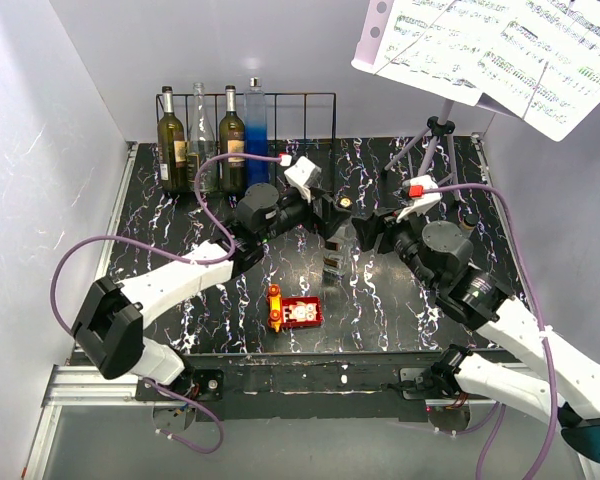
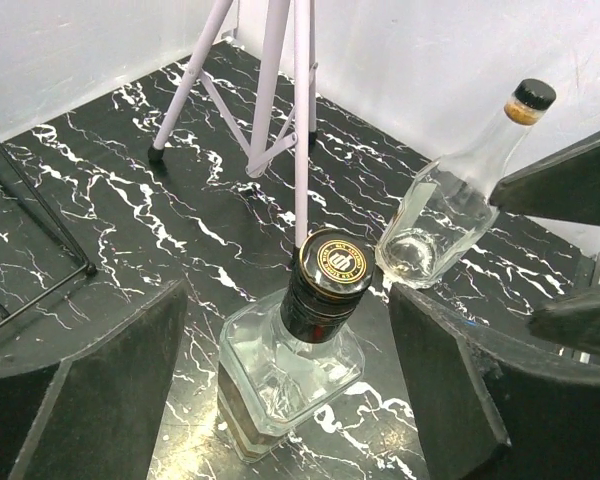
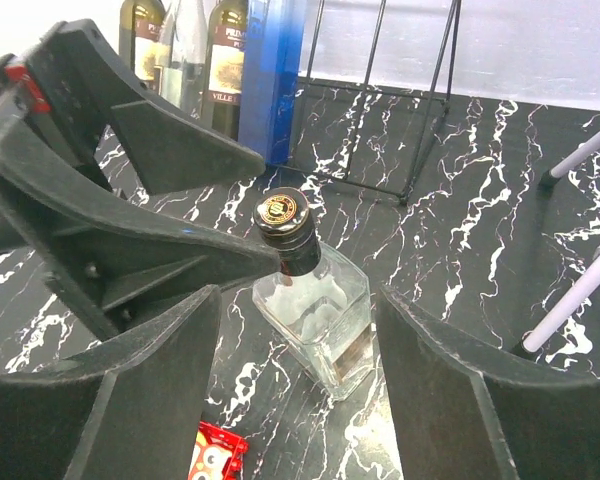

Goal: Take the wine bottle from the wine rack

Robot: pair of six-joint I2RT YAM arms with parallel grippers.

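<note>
Bottle (image 2: pixel 292 372) stands free between left tool (image 2: pixel 285 302), right tool (image 3: pixel 300 300).

Overhead view; opposing close wrist views, same square bottle (image 2: pixel 292 372)

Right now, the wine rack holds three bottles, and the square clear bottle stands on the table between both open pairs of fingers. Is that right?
No. The top external view shows four bottles in the wine rack: a green wine bottle, a clear bottle, another green wine bottle, a blue bottle. The rest stands.
</note>
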